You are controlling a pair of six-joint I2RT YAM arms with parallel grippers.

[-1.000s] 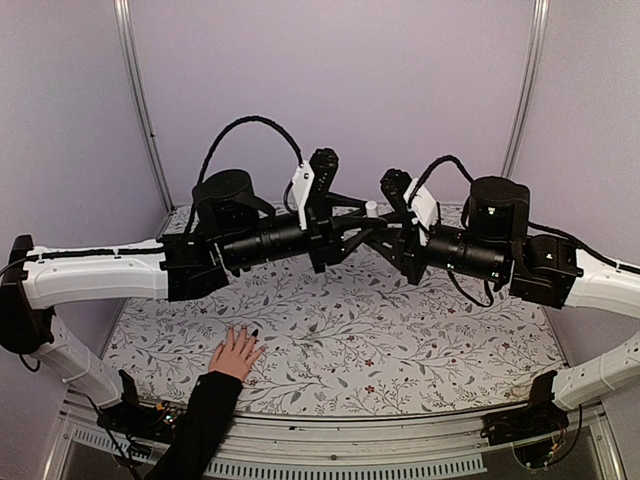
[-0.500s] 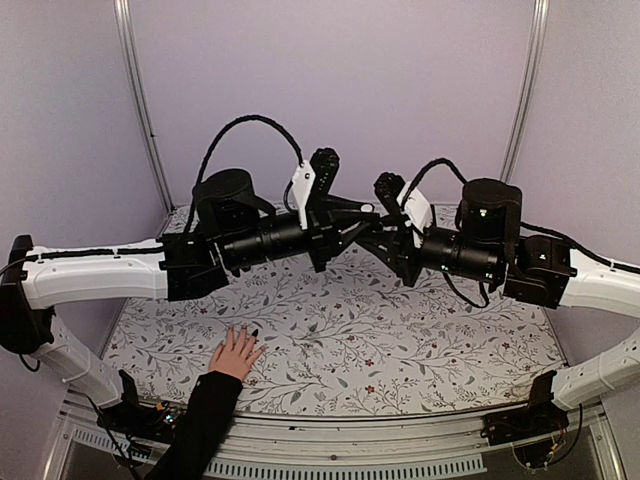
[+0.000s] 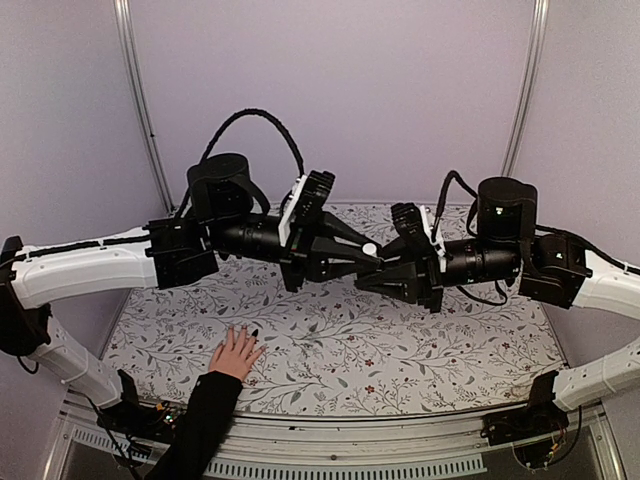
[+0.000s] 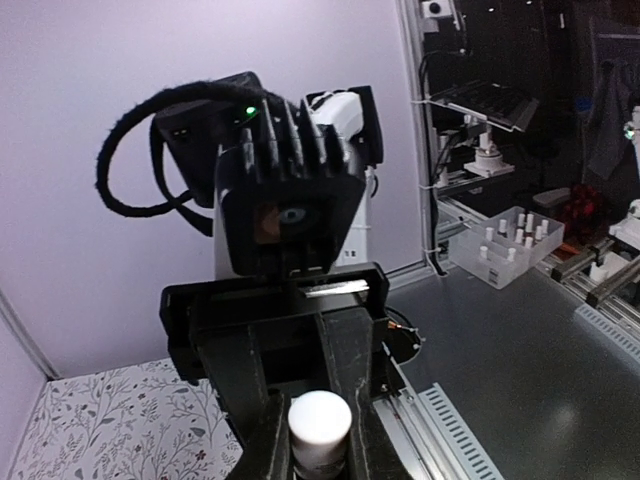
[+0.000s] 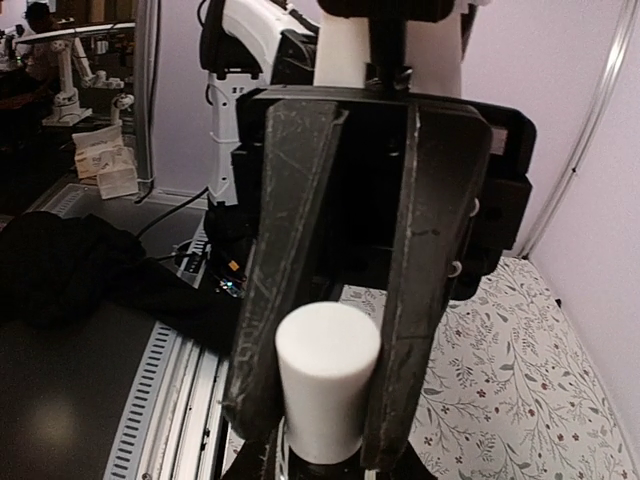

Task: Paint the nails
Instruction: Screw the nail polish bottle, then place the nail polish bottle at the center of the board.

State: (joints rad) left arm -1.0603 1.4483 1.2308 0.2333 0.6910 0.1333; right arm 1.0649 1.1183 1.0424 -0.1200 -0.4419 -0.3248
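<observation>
Above the middle of the table the two grippers meet tip to tip. A small dark bottle [image 5: 322,468] with a white cap [image 3: 370,248] stands upright between them. My left gripper [image 3: 374,258] is shut on the white cap [image 4: 320,422], its fingers pressed against both sides. My right gripper [image 3: 364,280] is shut on the bottle just below the cap [image 5: 327,372]; the bottle body is mostly hidden. A light-skinned hand [image 3: 236,352] in a black sleeve [image 3: 200,420] lies flat at the near left, fingers spread. One of its nails shows dark.
The floral tablecloth [image 3: 450,350] covers the table. Both arms stretch across it at mid height. Metal frame posts [image 3: 140,110] stand at the back corners, with plain walls behind. A rail [image 3: 380,432] runs along the near edge.
Both grippers have moved toward the near edge with the bottle between them. The left gripper, open a second ago, has shut on the white cap. The hand has stayed still.
</observation>
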